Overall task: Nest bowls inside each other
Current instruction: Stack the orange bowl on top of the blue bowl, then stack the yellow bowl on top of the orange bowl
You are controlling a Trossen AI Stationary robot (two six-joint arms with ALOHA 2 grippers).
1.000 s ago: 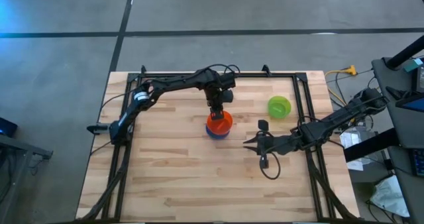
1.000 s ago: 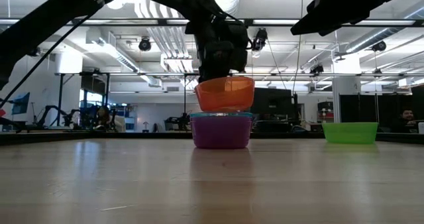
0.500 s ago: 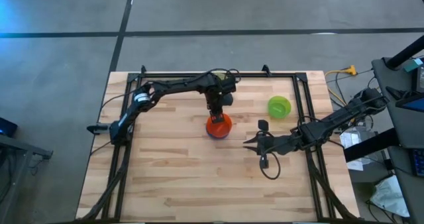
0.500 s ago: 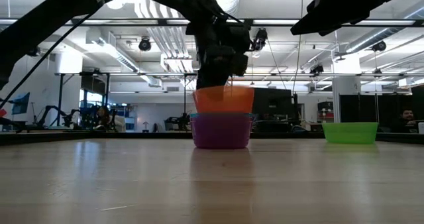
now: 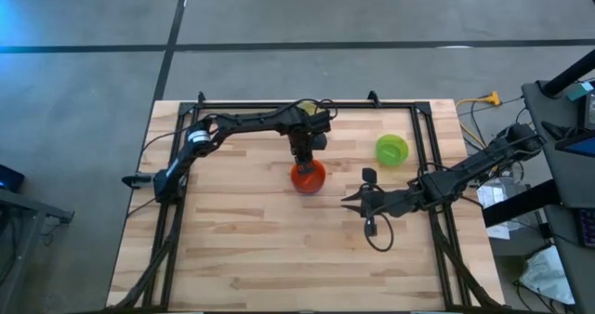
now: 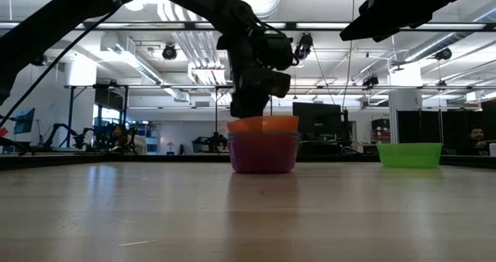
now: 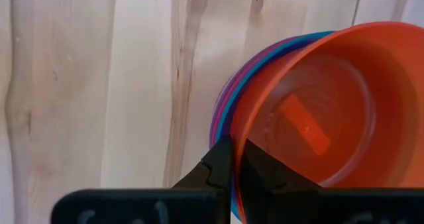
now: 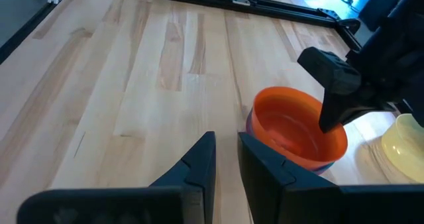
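An orange bowl (image 5: 307, 176) sits in a stack, nested in a teal-blue bowl (image 7: 265, 52) that sits in a purple bowl (image 6: 263, 153) standing on the table. My left gripper (image 7: 233, 144) is above the stack's far side, shut on the orange bowl. A green bowl (image 5: 391, 149) stands alone on its base toward the far right. My right gripper (image 5: 351, 202) hovers to the right of the stack, slightly open and holding nothing. A yellow bowl stands beyond the stack; no pink bowl can be made out. My left gripper pinches the orange bowl's rim at its far side (image 7: 240, 128), one finger inside (image 7: 258, 168) the bowl and one outside (image 7: 218, 161). It comes from above, pointing down. The bowl sits level, nested in the stack.
A black metal frame (image 5: 423, 137) runs along the table's far, left and right sides. Bare wood (image 5: 260, 249) spreads over the near half of the table. A loose cable (image 5: 376, 235) hangs under the right arm.
My left gripper has moved down, still shut on the orange bowl. The bowl was tilted and clear above the stack; it now sits level and low inside the teal-blue bowl. The right arm has kept still.
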